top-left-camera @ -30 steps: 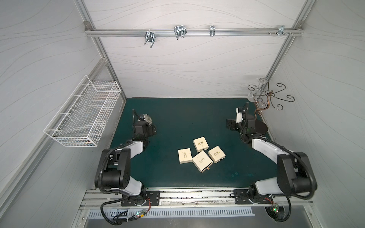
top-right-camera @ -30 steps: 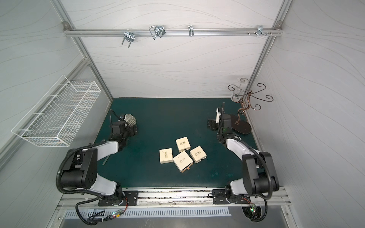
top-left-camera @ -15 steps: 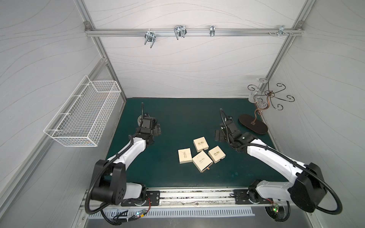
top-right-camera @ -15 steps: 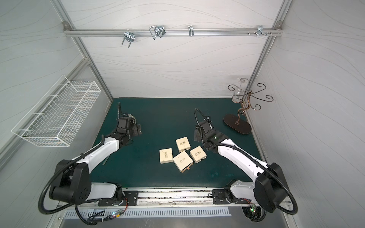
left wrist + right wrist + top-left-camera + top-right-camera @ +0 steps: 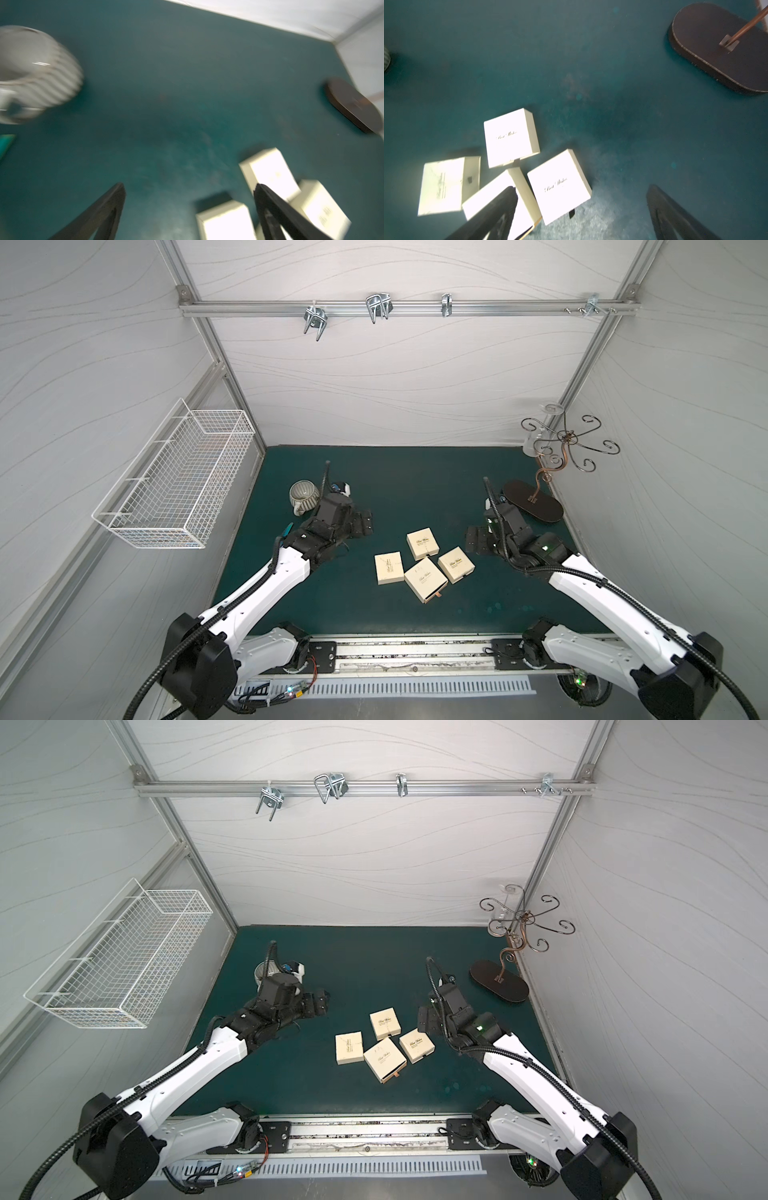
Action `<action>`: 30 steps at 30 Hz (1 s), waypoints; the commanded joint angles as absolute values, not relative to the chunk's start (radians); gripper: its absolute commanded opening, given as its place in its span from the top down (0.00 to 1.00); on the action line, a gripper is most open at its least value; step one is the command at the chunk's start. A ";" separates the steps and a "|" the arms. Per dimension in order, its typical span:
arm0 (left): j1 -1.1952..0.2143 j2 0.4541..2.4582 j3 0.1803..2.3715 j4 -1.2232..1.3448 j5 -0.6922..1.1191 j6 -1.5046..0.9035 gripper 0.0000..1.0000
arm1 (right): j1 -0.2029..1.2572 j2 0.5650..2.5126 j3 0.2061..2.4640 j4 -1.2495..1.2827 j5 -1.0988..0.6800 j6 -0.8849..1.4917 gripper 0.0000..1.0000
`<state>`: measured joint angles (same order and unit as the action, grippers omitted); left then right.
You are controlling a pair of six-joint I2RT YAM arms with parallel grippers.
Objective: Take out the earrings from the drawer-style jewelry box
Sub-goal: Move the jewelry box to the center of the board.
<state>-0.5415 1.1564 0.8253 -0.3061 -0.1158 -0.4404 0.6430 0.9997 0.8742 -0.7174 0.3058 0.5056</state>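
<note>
4 cream boxes (image 5: 426, 578) lie clustered mid-mat; the earrings cannot be made out in any view. The left gripper (image 5: 366, 523), jaws wide apart and empty, hovers left of the cluster and a little farther back. The right gripper (image 5: 473, 540), likewise spread and empty, hangs just right of it. Both arms reach forward and inward, wrists tipped down toward the mat (image 5: 415, 489)

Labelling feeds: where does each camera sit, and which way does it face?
Top views: overhead at the front, looking down at mat and four boxes; left arm and right arm show.
Left wrist: on left arm, looking past the left claw, open, at mug and boxes.
Right wrist: on right arm, looking past the right claw, open, at boxes and stand base.
Shared: boxes, in every view.
</note>
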 commanded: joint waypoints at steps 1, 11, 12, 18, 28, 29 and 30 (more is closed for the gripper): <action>-0.636 1.229 0.896 -0.300 -0.028 -0.515 0.01 | 0.589 1.012 0.875 -0.896 0.147 0.531 0.01; -0.833 1.469 1.086 -0.344 0.098 -0.500 0.01 | 0.566 1.095 0.877 -1.041 0.063 0.521 0.01; -0.848 1.485 1.098 -0.353 0.106 -0.500 0.01 | 0.571 1.109 0.880 -1.045 0.058 0.519 0.01; -0.902 1.556 1.147 -0.430 0.085 -0.498 0.01 | 0.607 1.223 0.891 -1.042 0.006 0.493 0.01; -0.905 1.556 1.135 -0.433 0.134 -0.518 0.01 | 0.608 1.345 0.866 -0.960 0.016 0.466 0.01; -0.905 1.558 1.135 -0.434 0.137 -0.518 0.01 | 0.608 1.352 0.859 -0.953 0.023 0.469 0.01; -0.905 1.563 1.136 -0.437 0.141 -0.519 0.01 | 0.609 1.361 0.851 -0.941 0.030 0.477 0.01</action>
